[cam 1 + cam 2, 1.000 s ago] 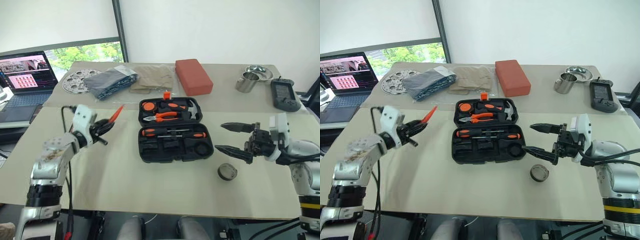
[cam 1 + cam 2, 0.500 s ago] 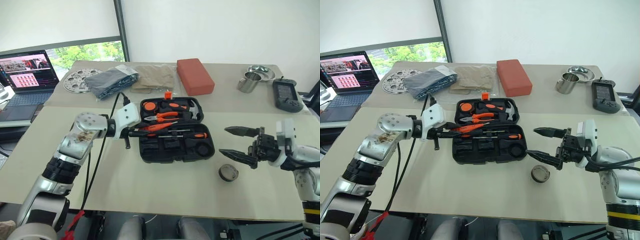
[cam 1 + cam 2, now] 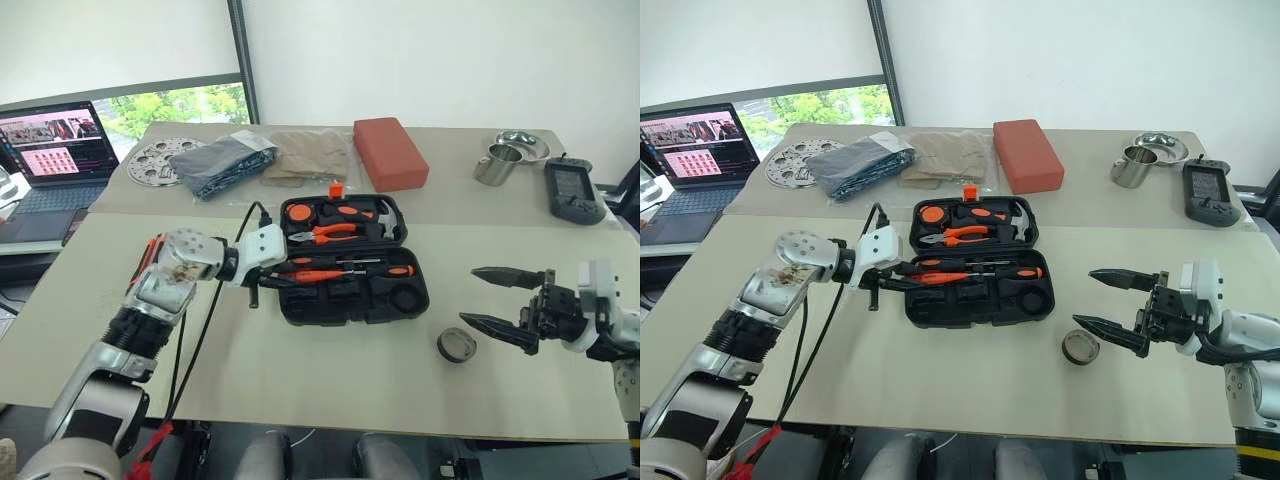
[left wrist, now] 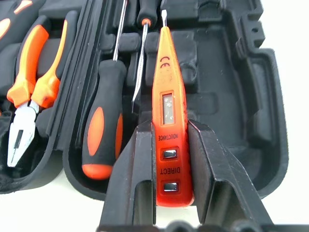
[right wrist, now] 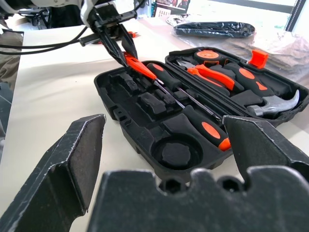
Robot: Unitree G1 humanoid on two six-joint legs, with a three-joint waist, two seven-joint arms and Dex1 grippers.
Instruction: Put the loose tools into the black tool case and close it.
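I am seeing open table [image 3: 300, 390] along the near edge, on both sides of the black tool case [image 3: 352, 258]. The small grey roll [image 3: 455, 345] is lying between the case and the right gripper [image 3: 502, 299]. The left gripper [image 3: 283, 277] is occupying the case's left edge. Clutter is crowding the far edge.
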